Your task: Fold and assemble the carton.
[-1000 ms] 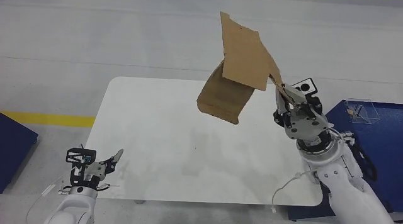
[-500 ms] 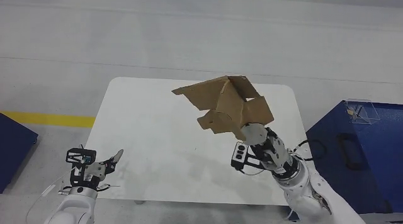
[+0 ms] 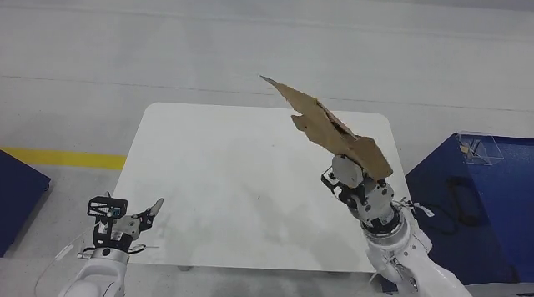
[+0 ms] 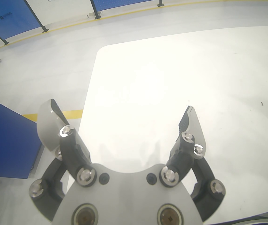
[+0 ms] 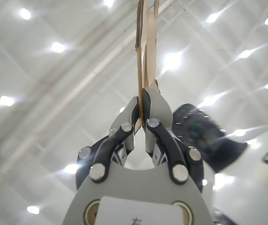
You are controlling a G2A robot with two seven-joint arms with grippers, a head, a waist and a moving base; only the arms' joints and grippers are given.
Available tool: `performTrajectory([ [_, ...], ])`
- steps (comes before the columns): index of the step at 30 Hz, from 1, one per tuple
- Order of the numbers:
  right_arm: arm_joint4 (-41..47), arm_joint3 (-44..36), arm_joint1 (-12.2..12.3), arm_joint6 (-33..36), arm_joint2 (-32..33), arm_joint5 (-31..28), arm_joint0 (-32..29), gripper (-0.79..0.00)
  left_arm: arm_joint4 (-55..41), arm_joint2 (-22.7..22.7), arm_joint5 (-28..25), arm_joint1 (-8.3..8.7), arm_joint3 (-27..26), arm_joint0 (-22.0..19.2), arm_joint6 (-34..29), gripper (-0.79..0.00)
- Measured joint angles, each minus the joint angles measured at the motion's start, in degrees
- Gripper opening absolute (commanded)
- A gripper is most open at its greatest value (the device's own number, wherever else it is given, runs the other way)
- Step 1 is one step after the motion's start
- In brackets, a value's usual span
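Right wrist view: we see our right hand (image 5: 140,100) clamped on one edge of the carton (image 5: 150,43), held up over the bench (image 3: 217,180). Our left hand (image 4: 121,105) stands wide, holding nothing, at the bench's near corner.

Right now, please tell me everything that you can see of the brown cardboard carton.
The brown cardboard carton is a box folded nearly flat, in layers, with notched flap edges. It is held in the air over the right side of the white table. It is tilted, with one pointed corner aimed up and away from the robot. In the right wrist view its layers stand edge-on, slightly parted. Only the right gripper touches it, shut on its lower edge.
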Motion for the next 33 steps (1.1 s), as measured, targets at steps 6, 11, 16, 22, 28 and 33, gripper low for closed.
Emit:
performTrajectory([
  [6,-27.05,7.01,-1.44,7.44,-0.44,-25.18,3.55,-0.785,0.00,0.00,0.00,0.00,0.00,0.00,0.00,0.000],
  [11,-36.81,13.88,-2.07,12.41,0.01,-33.44,7.17,-0.785,0.00,0.00,0.00,0.00,0.00,0.00,0.00,0.000],
  [16,-43.98,19.77,-2.02,18.01,1.61,-35.12,9.83,-0.785,0.00,0.00,0.00,0.00,0.00,0.00,0.00,0.000],
  [22,-43.90,23.71,-1.88,22.48,3.37,-31.98,11.79,-0.785,0.00,0.00,0.00,0.00,0.00,0.00,0.00,0.000],
  [28,-43.87,23.67,-1.88,22.45,3.36,-32.02,11.77,-0.785,0.00,0.00,0.00,0.00,0.00,0.00,0.00,0.000],
  [33,-43.87,23.67,-1.88,22.45,3.36,-32.02,11.77,-0.785,0.00,0.00,0.00,0.00,0.00,0.00,0.00,0.000],
])
